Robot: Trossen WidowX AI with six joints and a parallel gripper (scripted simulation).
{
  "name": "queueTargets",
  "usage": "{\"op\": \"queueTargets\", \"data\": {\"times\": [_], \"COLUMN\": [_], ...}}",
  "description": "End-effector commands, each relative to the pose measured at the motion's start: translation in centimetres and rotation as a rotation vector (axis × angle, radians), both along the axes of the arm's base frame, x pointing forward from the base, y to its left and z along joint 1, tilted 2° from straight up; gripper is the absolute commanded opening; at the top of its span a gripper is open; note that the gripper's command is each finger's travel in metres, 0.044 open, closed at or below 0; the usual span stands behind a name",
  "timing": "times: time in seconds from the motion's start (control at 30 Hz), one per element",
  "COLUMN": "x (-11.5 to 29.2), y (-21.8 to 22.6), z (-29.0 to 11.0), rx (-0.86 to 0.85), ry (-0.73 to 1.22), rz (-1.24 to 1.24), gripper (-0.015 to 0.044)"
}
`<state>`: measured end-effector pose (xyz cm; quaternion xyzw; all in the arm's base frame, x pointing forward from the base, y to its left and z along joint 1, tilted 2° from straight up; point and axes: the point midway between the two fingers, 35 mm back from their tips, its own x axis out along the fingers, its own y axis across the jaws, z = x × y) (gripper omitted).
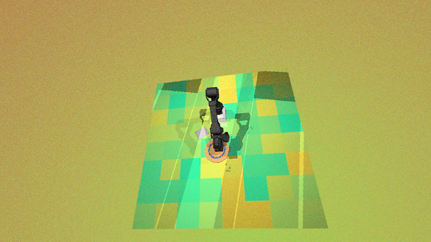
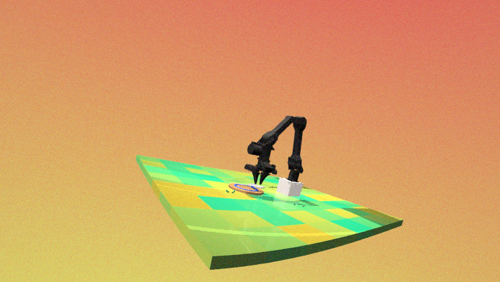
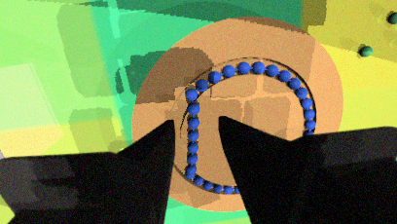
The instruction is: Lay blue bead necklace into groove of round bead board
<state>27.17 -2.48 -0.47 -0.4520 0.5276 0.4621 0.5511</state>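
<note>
The round tan bead board [image 3: 272,44] [image 1: 211,153] [image 2: 257,192] lies flat on the checkered floor. The blue bead necklace [image 3: 258,67] [image 2: 241,185] lies on the board as a loop. Its top and right parts follow the groove. Its left part runs straighter, just inside the dark groove line. My gripper [image 3: 197,125] [image 2: 258,182] [image 1: 217,148] hangs a little above the board's side toward the arm's base. Its fingers stand partly apart, astride the left strand, with nothing between them. The lower right of the loop is hidden behind a finger.
A white box [image 2: 289,187] [image 1: 222,114] stands beside the arm's base. A second pale block [image 1: 201,132] lies left of the arm. Small green beads [image 3: 366,51] [image 1: 227,169] lie loose on the floor past the board.
</note>
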Motion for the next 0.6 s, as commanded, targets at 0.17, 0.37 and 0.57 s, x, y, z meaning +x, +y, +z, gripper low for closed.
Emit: {"op": "queueTargets", "data": {"times": [0.17,0.37,0.57], "x": [0.0,0.0,0.0], "y": [0.0,0.0,0.1], "z": [-0.7,-1.7,-2.7], "rx": [0.0,0.001,0.002], "ry": [0.0,0.001,0.002], "rz": [0.001,0.003,0.004], "gripper": [0.012,0.012,0.012]}}
